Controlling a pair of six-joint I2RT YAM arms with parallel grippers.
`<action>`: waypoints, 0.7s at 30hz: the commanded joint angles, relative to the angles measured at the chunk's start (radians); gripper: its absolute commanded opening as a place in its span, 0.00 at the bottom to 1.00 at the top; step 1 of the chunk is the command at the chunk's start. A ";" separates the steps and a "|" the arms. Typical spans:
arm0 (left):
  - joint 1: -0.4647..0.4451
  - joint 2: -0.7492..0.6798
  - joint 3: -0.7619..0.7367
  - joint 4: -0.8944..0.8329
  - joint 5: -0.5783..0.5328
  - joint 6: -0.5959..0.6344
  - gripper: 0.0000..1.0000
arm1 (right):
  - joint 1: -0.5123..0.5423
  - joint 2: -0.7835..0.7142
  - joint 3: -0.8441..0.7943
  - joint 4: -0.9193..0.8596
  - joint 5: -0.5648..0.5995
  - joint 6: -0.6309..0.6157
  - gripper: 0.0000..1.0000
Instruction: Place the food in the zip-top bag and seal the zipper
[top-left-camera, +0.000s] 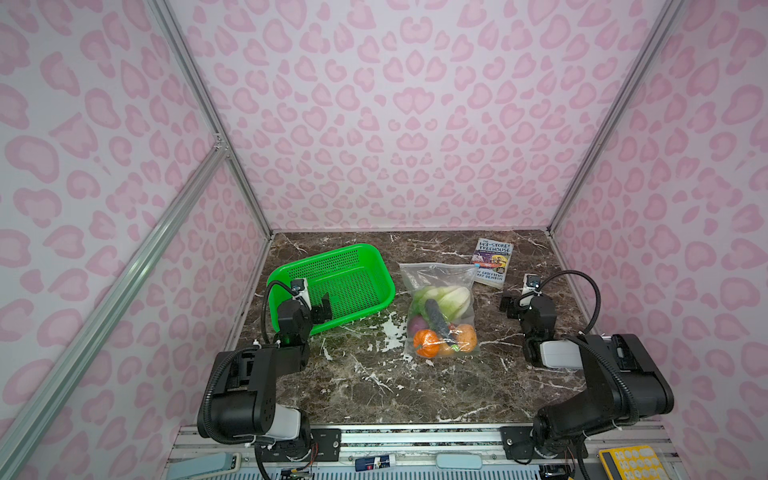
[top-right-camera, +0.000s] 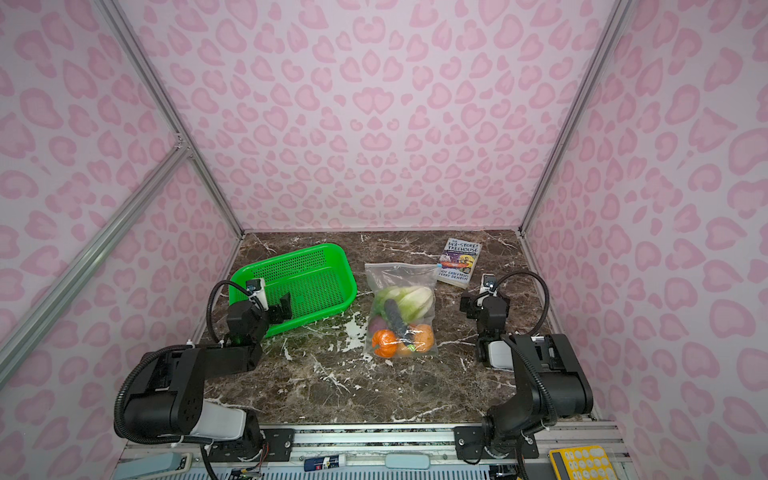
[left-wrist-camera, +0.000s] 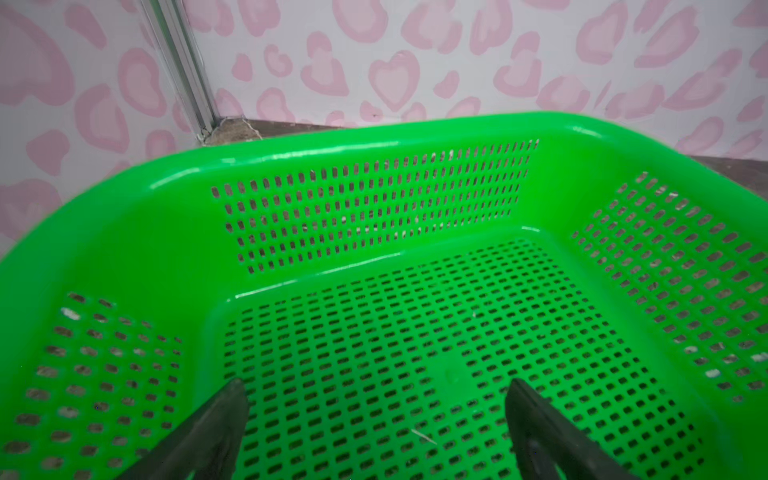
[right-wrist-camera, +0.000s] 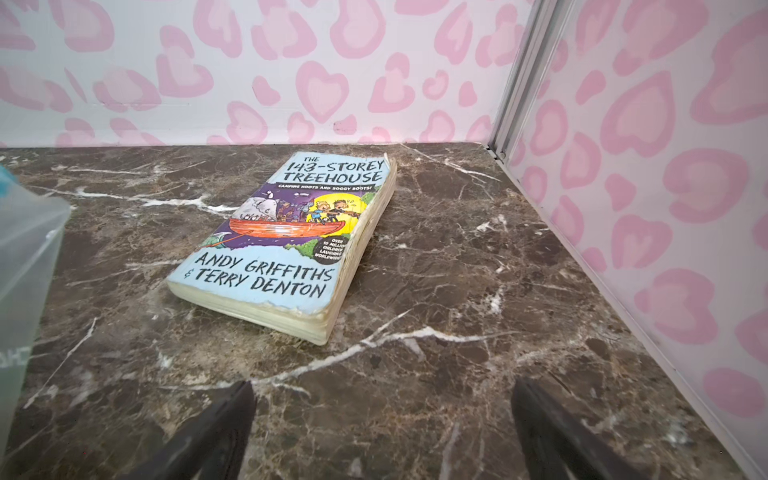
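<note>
The zip-top bag (top-left-camera: 432, 279) is lying flat on the desk (top-left-camera: 374, 386), with the food (top-left-camera: 442, 328) sitting bunched inside it, at the end away from the zipper (top-left-camera: 436, 268). I cannot tell whether that strip is closed. Left of the bag, the left tool (top-left-camera: 322, 308) is hanging released over a green basket (top-left-camera: 328, 249), grasping nothing. Right of the bag, the right tool (top-left-camera: 508, 306) is hovering released above bare desk. A paperback book (top-left-camera: 493, 262) is lying just beside the bag's zipper corner.
</note>
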 joint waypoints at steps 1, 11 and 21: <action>-0.001 0.004 -0.002 0.060 -0.013 0.013 0.97 | 0.001 -0.004 0.004 -0.005 0.001 0.003 0.98; -0.002 0.005 0.001 0.058 -0.015 0.013 0.98 | 0.001 -0.002 0.006 -0.004 -0.001 0.003 0.98; -0.003 0.004 -0.001 0.059 -0.017 0.013 0.98 | 0.001 -0.004 0.004 -0.002 0.001 0.003 0.98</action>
